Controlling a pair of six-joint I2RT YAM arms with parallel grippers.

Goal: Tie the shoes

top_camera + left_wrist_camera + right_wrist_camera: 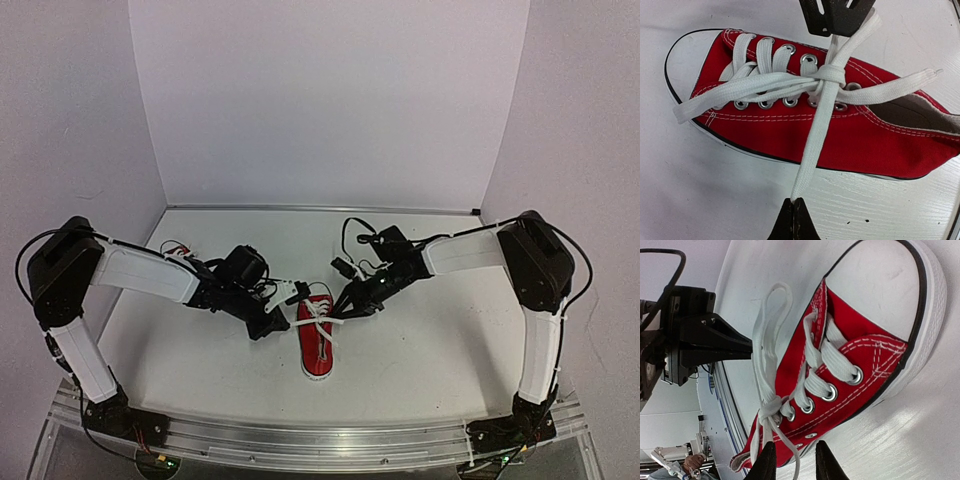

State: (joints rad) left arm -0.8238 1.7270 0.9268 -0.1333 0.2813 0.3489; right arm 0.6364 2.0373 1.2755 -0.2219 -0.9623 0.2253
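A red shoe (318, 345) lies at the centre of the worktop (430, 340), toe toward the top of the top view. The left jaws, pressed together, pinch a lace (812, 140) end and hold it taut across the shoe's side, seemingly to cinch the knot (831, 75). The right jaws stand slightly spread, with the other strand (796, 465) running loose between them.
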